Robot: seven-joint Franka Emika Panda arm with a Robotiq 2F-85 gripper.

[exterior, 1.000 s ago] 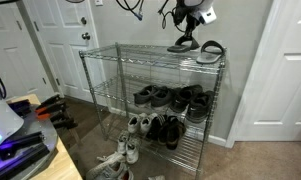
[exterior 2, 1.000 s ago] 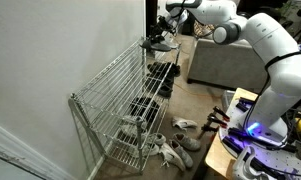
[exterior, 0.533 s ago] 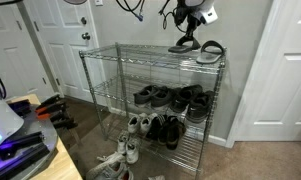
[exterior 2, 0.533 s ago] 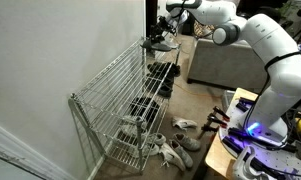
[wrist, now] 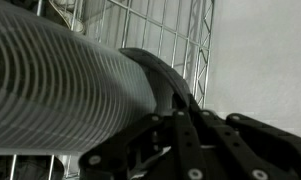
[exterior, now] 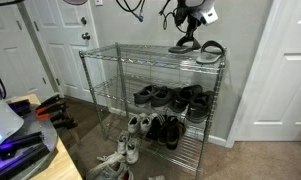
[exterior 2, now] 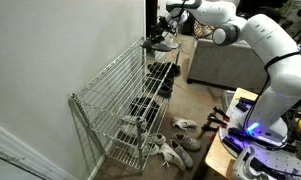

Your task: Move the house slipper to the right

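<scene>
The house slipper is a flat dark slip-on at the right end of the wire rack's top shelf. It also shows in an exterior view. My gripper comes down from above and is shut on the slipper's strap. In the wrist view the slipper's ribbed grey sole fills the left side, with my dark fingers pinched on its strap. I cannot tell whether the slipper still touches the shelf.
A similar dark slipper with a paler rim lies just right of it at the shelf's corner. Lower shelves hold black shoes and white shoes. White shoes lie on the floor. A wall stands behind the rack.
</scene>
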